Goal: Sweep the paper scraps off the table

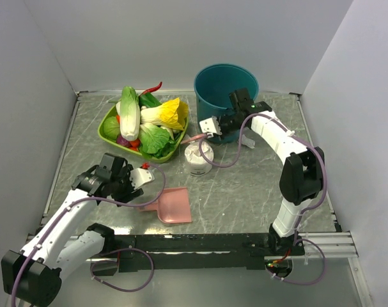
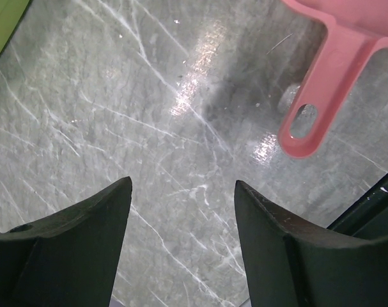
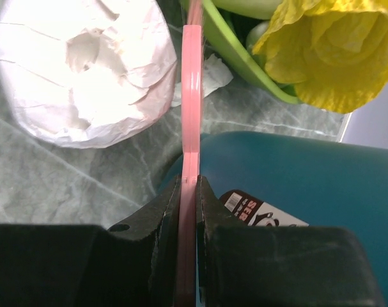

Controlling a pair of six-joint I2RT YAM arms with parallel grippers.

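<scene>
Our left fingers (image 2: 72, 256) gape wide over the glossy, pale-veined grey desk (image 2: 117, 96); our right fingers (image 3: 149, 246) pinch a thin, flat pink strip (image 3: 191, 96). Matte pale walls (image 1: 181, 38) surround us.

You'll find the green plastic tray of vegetables (image 1: 103, 132) at the back left of the grey marble-patterned table (image 1: 245, 192), with the round teal plastic bucket (image 1: 209, 96) to its right. The upright white tissue roll (image 1: 198, 158) stands in front of the gap between them, and a crumpled white paper scrap (image 3: 213, 70) lies between roll and tray. The pink plastic dustpan (image 1: 174, 206) lies nearer you, front-left of the roll.
</scene>
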